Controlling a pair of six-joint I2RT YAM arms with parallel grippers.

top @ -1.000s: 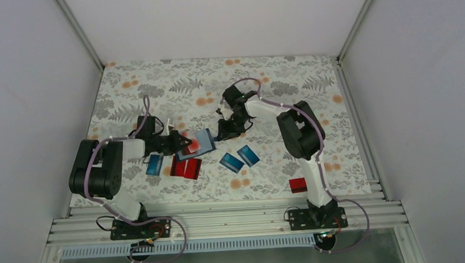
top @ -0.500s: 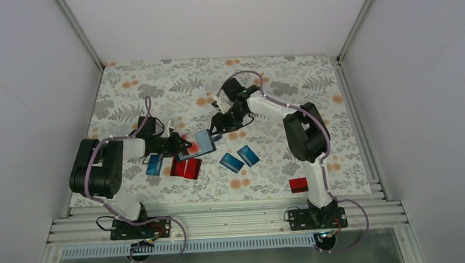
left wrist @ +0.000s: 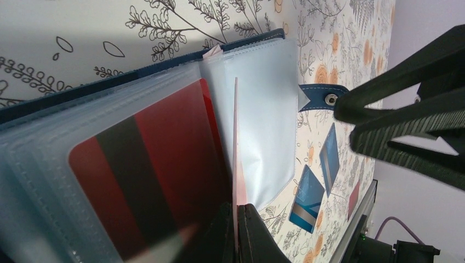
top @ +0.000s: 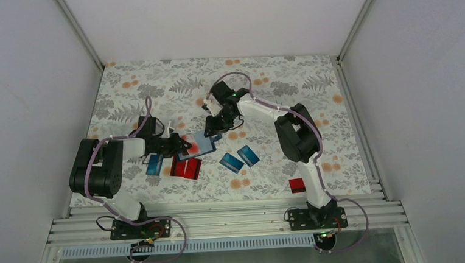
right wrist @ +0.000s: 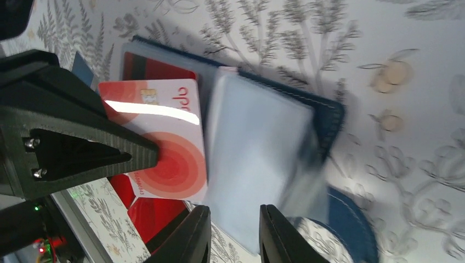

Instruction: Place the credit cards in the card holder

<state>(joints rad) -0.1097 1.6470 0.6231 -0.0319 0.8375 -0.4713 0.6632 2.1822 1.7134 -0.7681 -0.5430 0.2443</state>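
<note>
Left gripper [left wrist: 237, 218] is clamping a red-and-white card [right wrist: 164, 137] by one end, jaws pressed together on it, and is holding it over the open card holder [right wrist: 330, 118], which is lying on the floral cloth [top: 154, 87] with a red striped card [left wrist: 137, 181] showing in a clear pocket. Right gripper [right wrist: 234, 215] is hovering over the holder's clear sleeves [right wrist: 257, 153] with fingers narrowly apart; whether they are pinching a sleeve cannot be told. Loose blue cards [top: 232, 162] and red cards [top: 186, 168] are lying just beside the holder, toward the bases.

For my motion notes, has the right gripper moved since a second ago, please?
Yes; the right gripper moved leftward, now over the card holder's right side.
</note>
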